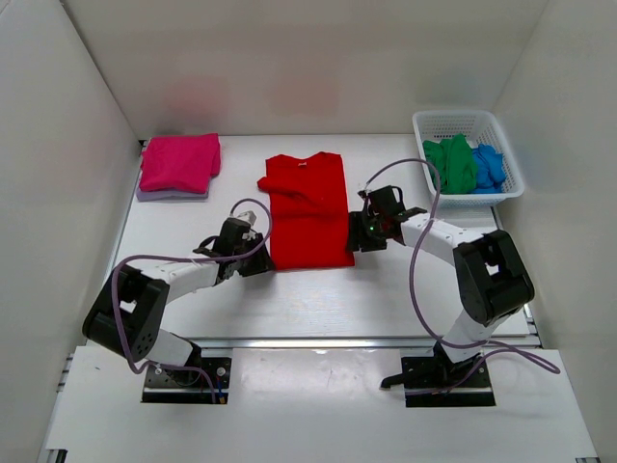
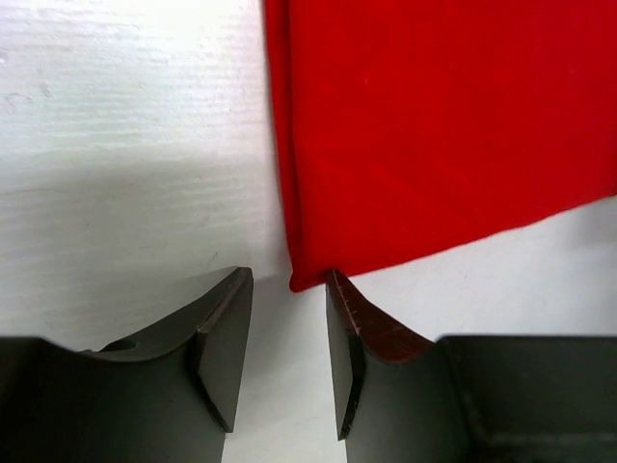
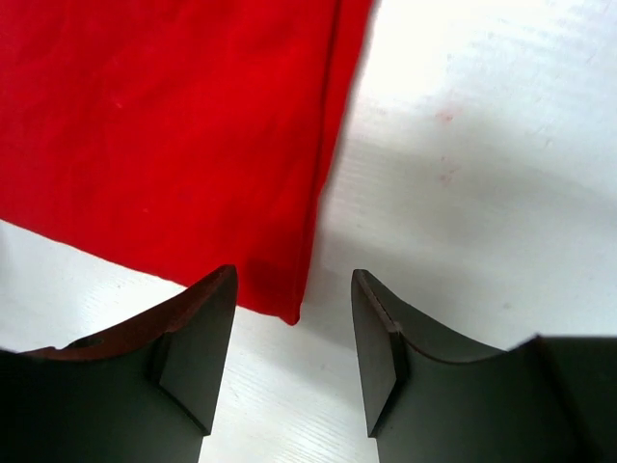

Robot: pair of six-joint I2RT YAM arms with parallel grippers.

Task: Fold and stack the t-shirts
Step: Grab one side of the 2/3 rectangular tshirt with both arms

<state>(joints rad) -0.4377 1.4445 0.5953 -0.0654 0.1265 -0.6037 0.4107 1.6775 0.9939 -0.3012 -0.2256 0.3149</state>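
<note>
A bright red t-shirt lies flat on the table's middle, folded lengthwise, its hem toward me. My left gripper is open, just off the shirt's near left corner, which sits at its fingertips. My right gripper is open at the near right corner, which lies between its fingers. Neither holds cloth. A folded magenta-pink t-shirt lies at the far left. Green and blue t-shirts sit crumpled in the basket.
A white mesh basket stands at the far right. The pink shirt rests on a pale lilac folded cloth. White walls enclose the table on the left, right and back.
</note>
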